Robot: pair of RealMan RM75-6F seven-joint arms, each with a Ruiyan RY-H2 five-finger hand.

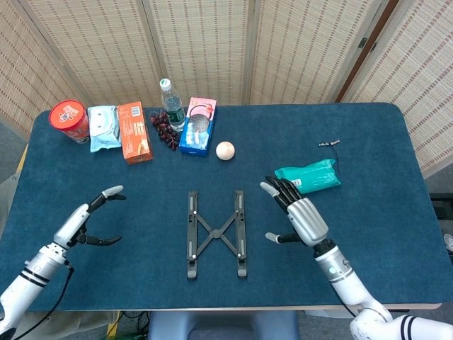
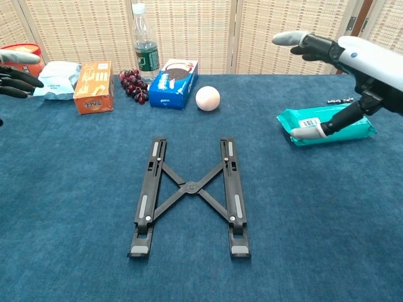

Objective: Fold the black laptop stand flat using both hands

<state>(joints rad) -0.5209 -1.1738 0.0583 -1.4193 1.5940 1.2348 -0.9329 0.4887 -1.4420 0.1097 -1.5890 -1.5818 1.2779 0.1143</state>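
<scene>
The right robot hand is up above the desk, a little to the right of the black laptop stand. Its fingers are spread wide and it holds nothing. The thumb sticks out to the side, toward the stand, but does not touch it. In the chest view this robot hand is high up at the right edge.

The left robot hand is far over on the left side of the desk, well apart from the stand. Its fingers are wide apart too, and there is nothing in it. In the chest view only its fingertips peek in at the left edge.

The black laptop stand lies flat on the blue desk, between the two robot hands, near the front edge. Its two long bars lie side by side, and two thin bars cross between them like an X.

Just behind the right robot hand is a green pack. A small metal thing lies beyond it.

At the back of the desk is a pale ball. Left of it is a blue box, then a water bottle, some dark grapes, an orange box, a light blue pack and a red tub.
</scene>
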